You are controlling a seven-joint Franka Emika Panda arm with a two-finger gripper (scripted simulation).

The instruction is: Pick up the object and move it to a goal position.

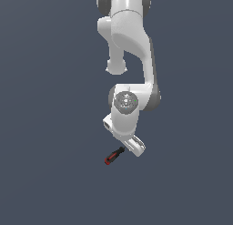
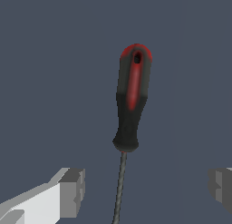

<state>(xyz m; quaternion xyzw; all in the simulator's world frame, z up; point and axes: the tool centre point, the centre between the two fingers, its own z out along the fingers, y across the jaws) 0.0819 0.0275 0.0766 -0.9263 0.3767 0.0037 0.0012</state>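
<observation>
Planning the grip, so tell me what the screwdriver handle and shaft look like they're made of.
Screwdriver handle: looks like matte black rubber or plastic with a glossier red inlay; render leaves it open. Shaft: thin, dark grey, probably metal.

No text, label, brand, number or sign can be read in either view. The red-and-black plastic handle of the small screwdriver [image 2: 131,98] is bare of any marking, and the glossy white shell of the robot arm [image 1: 129,46] carries no lettering or logo.
</observation>
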